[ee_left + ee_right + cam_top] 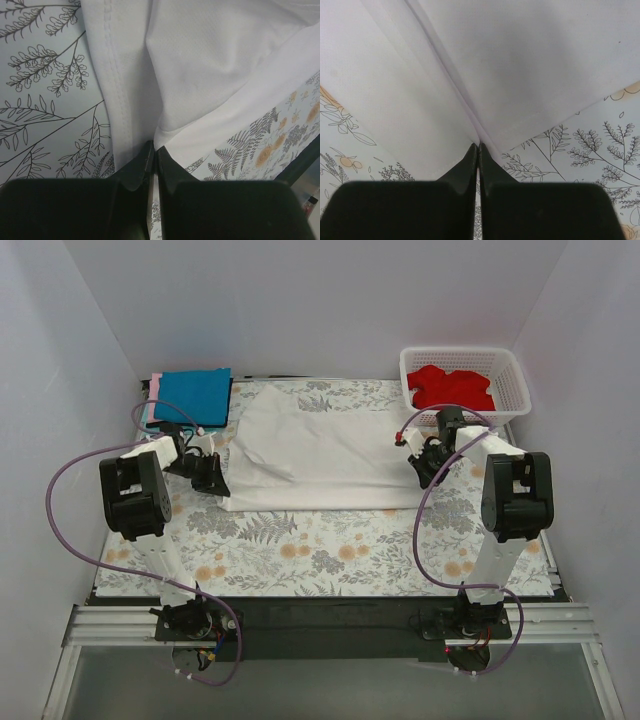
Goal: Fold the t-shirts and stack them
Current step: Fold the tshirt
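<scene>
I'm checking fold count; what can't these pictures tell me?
Pink t-shirt: top view, the blue t-shirt covers all but an edge.
Red t-shirt: top view, heaped in the basket, shape unreadable.
White t-shirt: wrist views crop it; layers pinched by left end effector and right end effector hidden inside the grip.

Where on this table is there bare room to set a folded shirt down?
The wide strip of tablecloth between the white shirt and the arm bases is bare. Far corners are crowded: blue shirt left, basket right.
</scene>
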Tool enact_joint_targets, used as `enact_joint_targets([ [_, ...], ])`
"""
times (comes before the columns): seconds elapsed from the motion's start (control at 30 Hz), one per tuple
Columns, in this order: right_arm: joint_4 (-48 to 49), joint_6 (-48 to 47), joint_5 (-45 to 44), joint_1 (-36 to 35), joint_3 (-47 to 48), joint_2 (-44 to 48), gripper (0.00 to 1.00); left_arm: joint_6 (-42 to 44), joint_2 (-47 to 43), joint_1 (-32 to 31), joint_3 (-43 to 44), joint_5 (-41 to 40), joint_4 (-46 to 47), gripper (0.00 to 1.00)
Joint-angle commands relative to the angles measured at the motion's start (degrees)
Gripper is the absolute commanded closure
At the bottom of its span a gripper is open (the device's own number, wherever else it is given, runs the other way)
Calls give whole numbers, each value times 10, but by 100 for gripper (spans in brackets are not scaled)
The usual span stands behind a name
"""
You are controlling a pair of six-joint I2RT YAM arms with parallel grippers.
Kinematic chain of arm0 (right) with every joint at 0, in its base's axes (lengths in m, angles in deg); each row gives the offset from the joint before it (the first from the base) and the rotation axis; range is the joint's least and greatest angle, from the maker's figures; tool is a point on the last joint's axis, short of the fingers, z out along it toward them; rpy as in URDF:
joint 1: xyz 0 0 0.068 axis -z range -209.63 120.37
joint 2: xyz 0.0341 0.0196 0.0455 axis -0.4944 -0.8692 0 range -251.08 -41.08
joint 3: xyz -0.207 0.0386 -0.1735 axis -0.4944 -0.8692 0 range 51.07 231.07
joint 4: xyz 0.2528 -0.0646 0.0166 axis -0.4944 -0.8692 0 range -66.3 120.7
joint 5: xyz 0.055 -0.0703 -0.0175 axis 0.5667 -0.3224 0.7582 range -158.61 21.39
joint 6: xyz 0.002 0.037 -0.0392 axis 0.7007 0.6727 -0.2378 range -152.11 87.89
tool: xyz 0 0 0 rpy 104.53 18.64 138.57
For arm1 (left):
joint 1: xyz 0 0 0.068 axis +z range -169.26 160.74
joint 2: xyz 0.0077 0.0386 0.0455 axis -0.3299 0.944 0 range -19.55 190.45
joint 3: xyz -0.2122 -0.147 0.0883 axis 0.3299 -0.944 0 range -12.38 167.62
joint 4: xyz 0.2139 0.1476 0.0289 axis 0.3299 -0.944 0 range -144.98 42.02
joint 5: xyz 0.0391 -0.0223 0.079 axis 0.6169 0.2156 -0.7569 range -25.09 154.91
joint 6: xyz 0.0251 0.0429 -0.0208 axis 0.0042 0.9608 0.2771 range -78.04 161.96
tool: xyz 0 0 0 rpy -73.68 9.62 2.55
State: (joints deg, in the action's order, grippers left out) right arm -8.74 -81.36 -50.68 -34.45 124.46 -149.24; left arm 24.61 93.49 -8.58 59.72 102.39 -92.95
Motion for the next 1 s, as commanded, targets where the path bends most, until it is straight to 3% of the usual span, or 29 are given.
enact_joint_targets([
  [0.0,-22,4,-15,3,28,1,99,6,-6,-2,-6,-38,12,98],
  [0.27,-59,-11,-13,3,83,8,99,7,-22,-2,6,-34,10,100],
  [0.63,-56,11,-40,2,112,-81,99,-13,-4,-2,4,-84,14,100],
  [0.8,-57,23,-46,0,117,-87,99,-33,-1,-2,-2,-108,19,89],
  [0.9,-60,31,-44,-3,113,-68,84,-36,-9,-3,-6,-112,16,82],
  [0.97,-62,37,-41,-4,112,-53,72,-40,-14,-3,-6,-114,14,72],
])
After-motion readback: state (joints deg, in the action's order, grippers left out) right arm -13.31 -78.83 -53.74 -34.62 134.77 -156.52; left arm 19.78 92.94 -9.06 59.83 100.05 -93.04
